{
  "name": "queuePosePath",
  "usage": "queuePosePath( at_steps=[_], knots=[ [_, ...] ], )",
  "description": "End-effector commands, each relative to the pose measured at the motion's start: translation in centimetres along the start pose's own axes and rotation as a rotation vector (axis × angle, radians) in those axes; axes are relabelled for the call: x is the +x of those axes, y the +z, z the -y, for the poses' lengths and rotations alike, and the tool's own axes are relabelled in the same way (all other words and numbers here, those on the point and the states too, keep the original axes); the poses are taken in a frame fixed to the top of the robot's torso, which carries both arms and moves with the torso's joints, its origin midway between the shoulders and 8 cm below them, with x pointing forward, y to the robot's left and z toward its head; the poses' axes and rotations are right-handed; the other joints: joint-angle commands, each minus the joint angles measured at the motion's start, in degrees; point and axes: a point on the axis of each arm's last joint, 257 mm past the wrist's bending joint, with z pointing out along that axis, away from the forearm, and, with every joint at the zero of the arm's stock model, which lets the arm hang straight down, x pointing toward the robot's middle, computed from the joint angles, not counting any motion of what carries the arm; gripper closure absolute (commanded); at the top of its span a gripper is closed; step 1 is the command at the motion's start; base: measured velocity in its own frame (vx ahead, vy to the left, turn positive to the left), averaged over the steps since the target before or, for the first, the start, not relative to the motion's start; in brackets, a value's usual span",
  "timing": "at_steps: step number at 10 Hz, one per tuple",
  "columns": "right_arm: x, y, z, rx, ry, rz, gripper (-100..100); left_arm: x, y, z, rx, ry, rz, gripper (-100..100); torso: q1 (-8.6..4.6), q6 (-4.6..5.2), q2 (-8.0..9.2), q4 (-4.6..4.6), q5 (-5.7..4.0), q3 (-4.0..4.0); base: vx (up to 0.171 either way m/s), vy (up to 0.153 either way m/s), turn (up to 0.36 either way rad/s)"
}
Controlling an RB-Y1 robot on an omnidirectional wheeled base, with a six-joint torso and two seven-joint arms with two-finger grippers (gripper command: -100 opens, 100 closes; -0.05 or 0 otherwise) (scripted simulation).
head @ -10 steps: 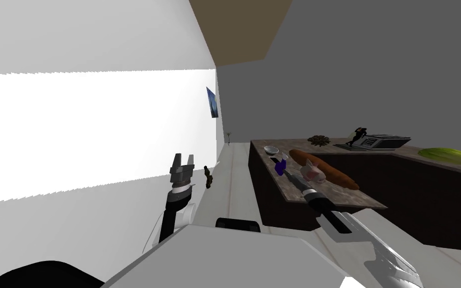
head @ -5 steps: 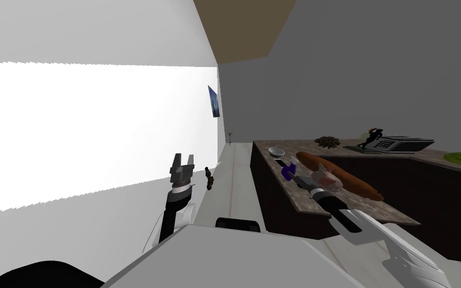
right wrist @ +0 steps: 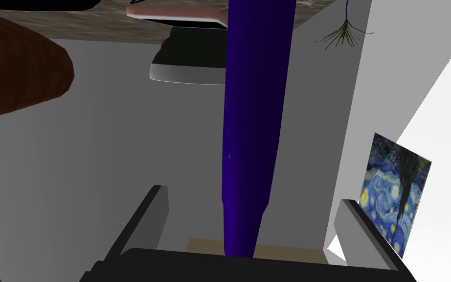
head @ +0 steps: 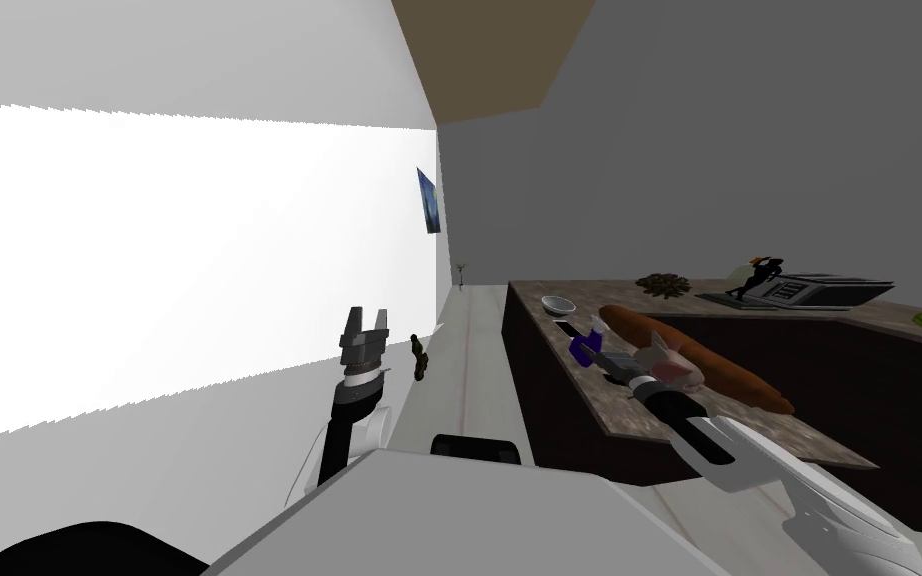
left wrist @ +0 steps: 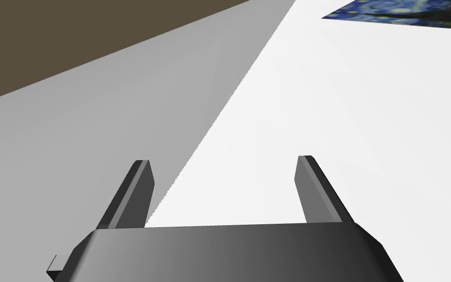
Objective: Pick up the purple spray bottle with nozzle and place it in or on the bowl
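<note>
Purple spray bottle (right wrist: 251,122) runs lengthwise out from the dark body of the right gripper (right wrist: 252,195) in the right wrist view, between its fingers (right wrist: 144,223). They stand wide apart with a clear gap to the bottle on each side, pressing nothing. The same view shows the bowl (head: 557,304) partly behind the bottle, with a pink-edged flat thing (right wrist: 175,13) just beside it.

The head view adds the wider layout: the bottle is on the bowl's near side, close to the desk (head: 749,420) edge, with the flat thing between them. Whether the bottle rests on the desk or hangs above it, I cannot tell. A brown loaf (head: 709,365) and a pink figure (head: 671,366) lie further from the bowl, beside the arm.

Since a second ago I have moved a little forward and the desk looks nearer in the picture. The bottle keeps its place near the bowl, at the gripper's tip.

The right forearm stretches low over the desk toward the bowl. The left gripper (left wrist: 223,160) is raised upright, well apart from the bowl, fingers spread and empty
</note>
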Motion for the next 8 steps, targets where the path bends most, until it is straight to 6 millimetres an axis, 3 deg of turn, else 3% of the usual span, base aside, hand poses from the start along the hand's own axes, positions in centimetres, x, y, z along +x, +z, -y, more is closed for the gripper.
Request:
queuePosePath(
  at_steps=[1, 2, 6, 7, 8],
  knots=[
    [0.00, 0.00, 0.00, 0.000, 0.000, 0.000, -100, 0.00, 0.00, 0.00, 0.000, 0.000, 0.000, 0, 0.00, 0.00, 0.00, 0.00, 0.00, 0.00, 0.000, 0.000, 0.000],
    [0.00, 0.00, 0.00, 0.000, 0.000, 0.000, 100, 0.00, 0.00, 0.00, 0.000, 0.000, 0.000, 0, -0.01, 0.00, 0.02, 0.01, 0.00, 0.02, 0.000, 0.000, 0.000],
    [-0.03, 0.01, 0.00, 0.000, 0.000, 0.000, 100, 0.00, 0.00, 0.00, 0.000, 0.000, 0.000, 0, 0.00, 0.00, 0.04, 0.00, -0.01, 0.02, 0.000, 0.000, 0.000],
    [-0.02, 0.01, 0.00, 0.000, 0.000, 0.000, 0, 0.00, 0.00, 0.00, 0.000, 0.000, 0.000, 0, 0.00, 0.00, 0.04, 0.00, -0.01, 0.02, 0.000, 0.000, 0.000],
    [-0.02, 0.01, 0.00, 0.000, 0.000, 0.000, 100, 0.00, 0.00, 0.00, 0.000, 0.000, 0.000, 0, -0.01, 0.00, 0.04, 0.00, -0.01, 0.02, 0.000, 0.000, 0.000]
  ],
)
